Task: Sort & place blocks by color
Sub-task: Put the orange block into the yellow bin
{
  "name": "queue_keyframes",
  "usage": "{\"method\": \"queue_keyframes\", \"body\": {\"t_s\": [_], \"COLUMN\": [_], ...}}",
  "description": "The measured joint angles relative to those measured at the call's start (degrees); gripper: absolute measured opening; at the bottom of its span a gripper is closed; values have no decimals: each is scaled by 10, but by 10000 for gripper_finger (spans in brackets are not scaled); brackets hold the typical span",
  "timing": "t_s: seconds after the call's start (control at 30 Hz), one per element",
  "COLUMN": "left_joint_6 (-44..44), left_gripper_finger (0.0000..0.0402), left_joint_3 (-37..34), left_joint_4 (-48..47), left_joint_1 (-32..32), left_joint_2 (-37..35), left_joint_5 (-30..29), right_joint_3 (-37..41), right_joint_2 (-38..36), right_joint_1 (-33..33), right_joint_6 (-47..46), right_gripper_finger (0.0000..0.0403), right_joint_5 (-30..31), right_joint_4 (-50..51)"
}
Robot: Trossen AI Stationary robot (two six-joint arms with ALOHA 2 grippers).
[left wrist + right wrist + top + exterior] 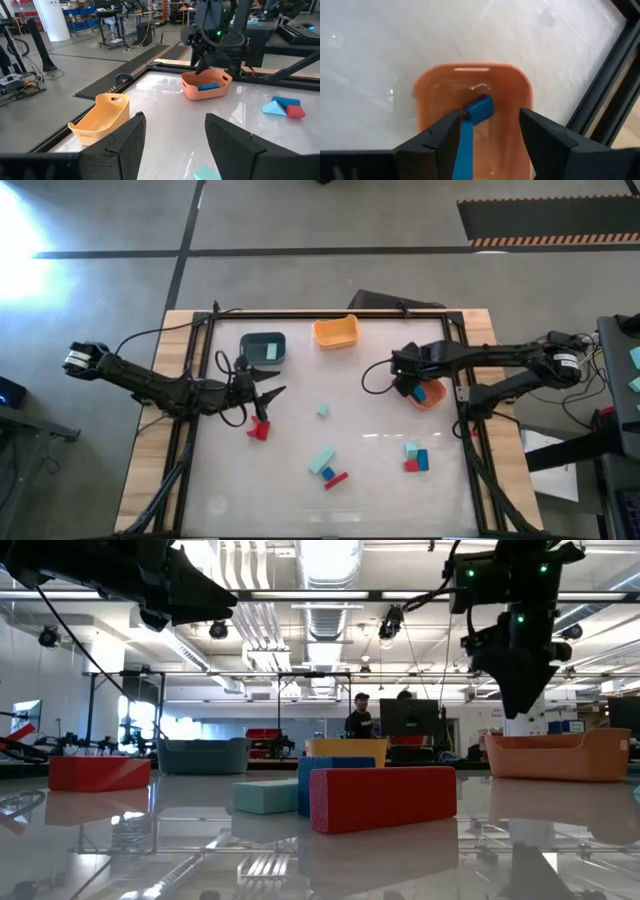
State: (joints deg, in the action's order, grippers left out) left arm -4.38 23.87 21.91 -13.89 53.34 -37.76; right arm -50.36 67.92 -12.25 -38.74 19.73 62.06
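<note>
My right gripper (408, 383) hangs open over the orange bin (430, 397) at the table's right edge. A blue bar (476, 114) lies inside the bin, below and between the spread fingers; it also shows in the left wrist view (209, 86). My left gripper (268, 398) is open and empty at the table's left, a little above and beyond a red block (260, 429) that lies on the table. Other red, blue and mint blocks lie loose on the table: a mint cube (323, 411), one group (328, 468) near the middle front, and another group (415, 458) at the right front.
A dark teal bin (263, 348) with a mint block in it and a yellow-orange bin (336, 332) stand at the far edge. A black frame (460, 380) runs around the table. A person (358, 715) stands far off in the room.
</note>
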Motion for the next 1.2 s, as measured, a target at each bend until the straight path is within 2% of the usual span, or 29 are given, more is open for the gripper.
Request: {"method": "queue_keyframes", "body": {"t_s": [0.17,0.33,0.47,0.67,0.8,0.97,1.1,1.2], "left_joint_6": [-21,-53,-96,-175,-247,-346,-348,-309], "left_gripper_finger": [189,189,189,189,189,189,189,189], "left_joint_3": [0,0,0,8,37,111,173,204], "left_joint_4": [-1,-2,-1,-24,-128,-336,-457,-487], "left_joint_1": [-1,-1,-1,-2,-5,-7,-12,-13], "left_joint_2": [0,13,30,66,92,135,182,215], "left_joint_5": [0,4,40,113,143,159,186,214], "right_joint_3": [-20,-24,-24,-22,-21,-21,-18,-9], "right_joint_2": [0,0,0,1,1,1,1,1], "right_joint_1": [13,52,95,150,173,184,185,186], "right_joint_6": [4,10,34,103,147,189,203,208], "right_gripper_finger": [184,176,171,163,158,153,150,152], "right_joint_5": [0,0,-1,-2,-1,-1,-1,-1], "right_joint_4": [-7,-53,-118,-271,-348,-390,-392,-404]}}
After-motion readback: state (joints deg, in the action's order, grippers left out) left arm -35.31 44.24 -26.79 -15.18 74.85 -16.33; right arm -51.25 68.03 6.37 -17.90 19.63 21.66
